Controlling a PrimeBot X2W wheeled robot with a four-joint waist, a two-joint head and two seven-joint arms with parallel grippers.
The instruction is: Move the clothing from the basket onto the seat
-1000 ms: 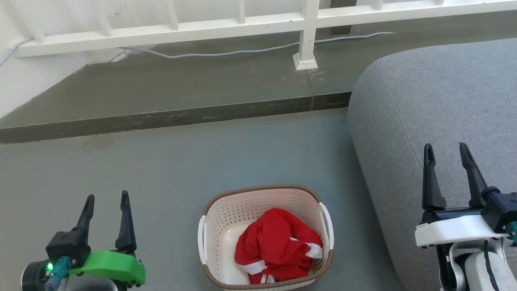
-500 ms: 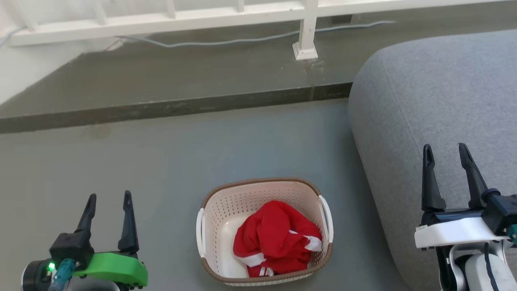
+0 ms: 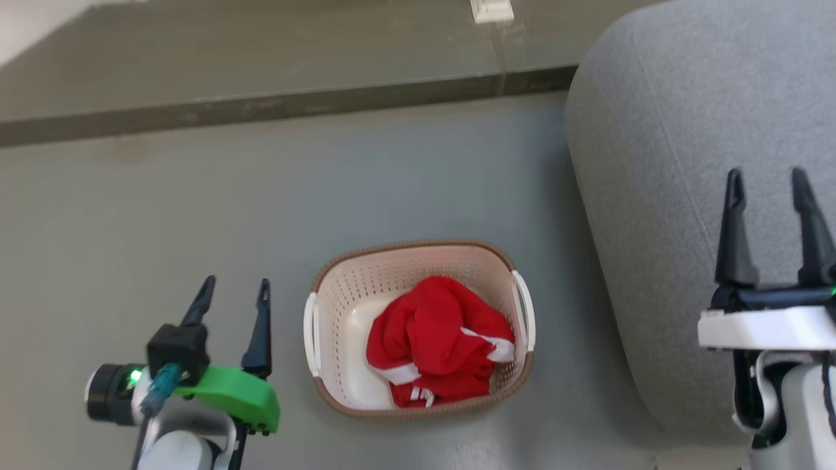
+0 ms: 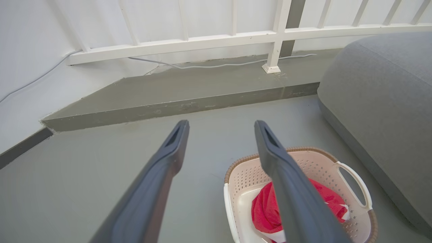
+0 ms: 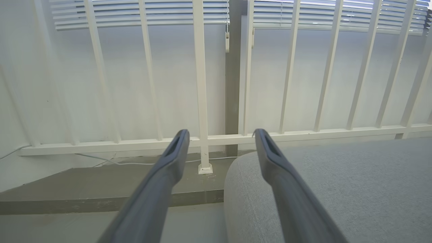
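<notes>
— Left claw [image 3: 236,282] status: fingers spread wide, nothing between them. It sits at the lower left of the head view, above the floor [image 3: 196,196], just left of the basket [image 3: 392,277] and clear of it.
— Right claw?
— Right claw [image 3: 766,175] is spread the same way, also empty. It hangs over the seat [image 3: 659,117], near the seat's left edge. Its wrist view looks along the fingers at the grey seat top and a white railing [image 5: 320,131] behind.
— Clothing?
— Clothing [image 3: 434,336] is in the basket: one bunched red heap with white stripes, pushed toward the right and near side. Pale basket bottom shows on the left. Can't tell how many pieces.
— Basket position?
— Upright on the floor, between the two claws. It's beside the seat's rounded left edge with a strip of floor between them. Brown rim [image 3: 411,246], white handles [image 3: 522,307] on both sides.
— Left wrist view agrees?
— Yes. Basket is at lower right there, with the right finger crossing in front of the red heap. Seat is at the far right.
— Surroundings?
— Raised step [image 3: 261,65] runs across beyond the basket. A pale cable [image 4: 216,64] lies on it under the railing.
</notes>
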